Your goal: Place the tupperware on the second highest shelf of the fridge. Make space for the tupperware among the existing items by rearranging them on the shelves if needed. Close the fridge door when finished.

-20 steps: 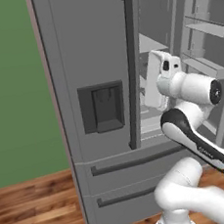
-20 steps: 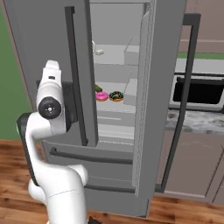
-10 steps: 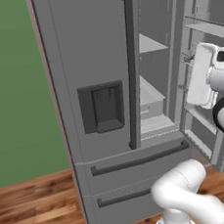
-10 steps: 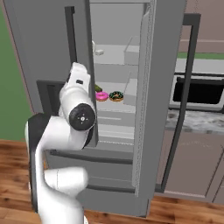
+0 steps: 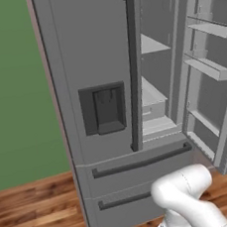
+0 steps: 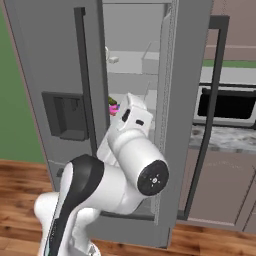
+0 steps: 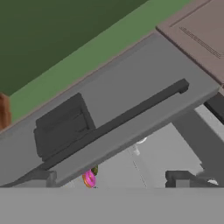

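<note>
Hand view: gripper [image 7: 109, 186] jaws wide, empty, aimed at the fridge [image 5: 93, 53] with its right door open. Pink donut [image 7: 89, 178] near shelf front edge. Tupperware unseen. Likely approach step; next: find it.

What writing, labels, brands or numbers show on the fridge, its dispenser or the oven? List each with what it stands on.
None: no readable text anywhere.
The fridge door is plain grey steel.
The dispenser is a bare dark recess.
The oven front carries no legible marks.
</note>
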